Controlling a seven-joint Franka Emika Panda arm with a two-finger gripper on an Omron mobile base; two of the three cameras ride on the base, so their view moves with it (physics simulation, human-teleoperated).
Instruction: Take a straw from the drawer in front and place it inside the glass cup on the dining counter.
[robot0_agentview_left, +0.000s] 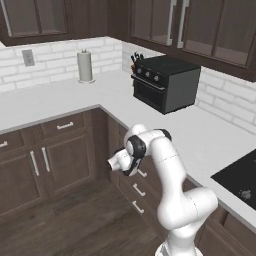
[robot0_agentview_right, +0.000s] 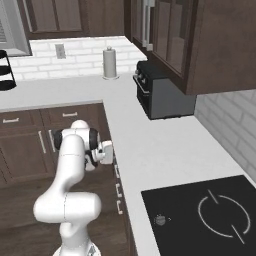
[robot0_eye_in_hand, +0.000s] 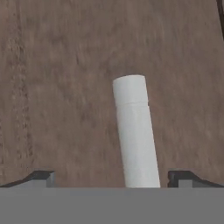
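Open tool astride white bar handle, dark drawer front behind.

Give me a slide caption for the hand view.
Open pincer straddling white bar handle on dark brown wooden drawer.

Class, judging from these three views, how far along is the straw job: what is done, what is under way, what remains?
Done: nothing visible. The drawer is shut, its front facing the hand. Under way: the open gripper is lined up on the white handle, jaws either side. Left: pull the drawer open, take a straw, carry it to the cup.
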